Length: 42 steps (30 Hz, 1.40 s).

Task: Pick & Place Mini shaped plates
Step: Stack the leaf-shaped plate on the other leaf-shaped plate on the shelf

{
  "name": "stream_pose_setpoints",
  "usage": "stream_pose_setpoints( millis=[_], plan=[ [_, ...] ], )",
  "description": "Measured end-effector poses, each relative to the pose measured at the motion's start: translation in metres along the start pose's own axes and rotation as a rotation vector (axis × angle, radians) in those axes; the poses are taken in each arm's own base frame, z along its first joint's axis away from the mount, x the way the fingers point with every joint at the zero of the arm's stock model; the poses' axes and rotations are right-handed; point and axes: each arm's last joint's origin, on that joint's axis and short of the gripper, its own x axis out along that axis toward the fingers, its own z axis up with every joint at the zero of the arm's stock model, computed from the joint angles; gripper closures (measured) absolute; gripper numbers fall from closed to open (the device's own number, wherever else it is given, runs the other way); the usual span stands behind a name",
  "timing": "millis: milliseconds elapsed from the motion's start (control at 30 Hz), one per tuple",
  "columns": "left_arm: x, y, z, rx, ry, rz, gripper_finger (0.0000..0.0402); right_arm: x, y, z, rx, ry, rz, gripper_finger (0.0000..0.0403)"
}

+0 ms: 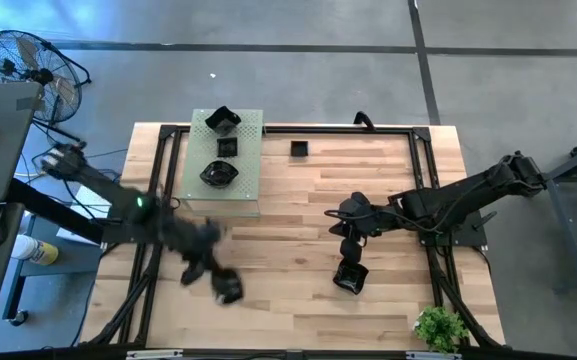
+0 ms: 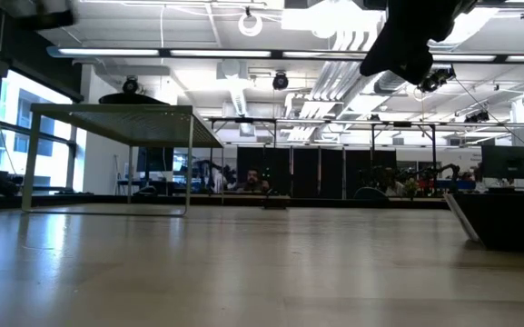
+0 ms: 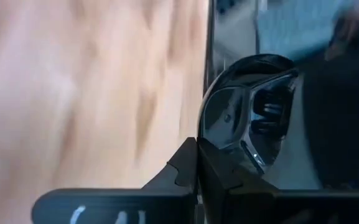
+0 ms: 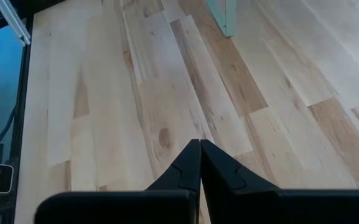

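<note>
My left gripper is over the table's near-left part and is shut on a glossy black mini plate with a curved rim. Three more black plates lie on the pale green perforated board: one at the far end, one in the middle and one at the near end. A tiny square plate rests flat on the wood near the far edge. My right gripper is shut on nothing above bare wood at mid-table. My left gripper pinches the black plate by its rim between the two fingers. The plate stands out past the fingertips with its hollow face showing in the left wrist view. No part of it still rests on the table.
A small green plant stands at the table's near-right corner. A black frame runs around the tabletop. Bare wood lies between the two grippers and to the right of the board. A fan stands off the table to the far left.
</note>
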Motion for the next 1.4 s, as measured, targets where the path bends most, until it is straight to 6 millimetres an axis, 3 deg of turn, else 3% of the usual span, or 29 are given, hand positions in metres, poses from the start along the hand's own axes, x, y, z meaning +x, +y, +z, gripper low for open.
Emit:
stream_pose_setpoints(
  millis=[167,300,433,667,867,1033,1400],
  plan=[
    [-0.053,0.01,0.059,-0.054,-0.199,0.083,0.0401,0.0,0.0,0.0,-0.009,-0.002,-0.003,0.0397],
    [-0.098,0.023,0.093,-0.11,-0.287,0.221,0.0401,0.0,0.0,0.0,-0.012,-0.003,-0.002,0.0398],
    [-0.136,0.049,0.103,-0.175,-0.273,0.364,0.0401,0.0,0.0,0.001,-0.017,-0.009,-0.007,0.0401],
    [-0.176,0.099,0.091,-0.345,-0.251,0.459,0.0401,0.0,0.0,0.001,-0.023,-0.014,-0.008,0.0396],
    [-0.186,0.131,0.077,-0.479,-0.251,0.492,0.0401,0.0,0.0,0.001,-0.023,-0.009,0.0,0.0401],
    [-0.179,0.149,0.064,-0.547,-0.206,0.49,0.0401,0.0,0.0,0.001,-0.022,-0.009,0.001,0.0399],
    [-0.17,0.163,0.059,-0.574,-0.186,0.494,0.0401,0.0,0.001,0.002,-0.02,-0.018,0.006,0.0398]
  ],
)
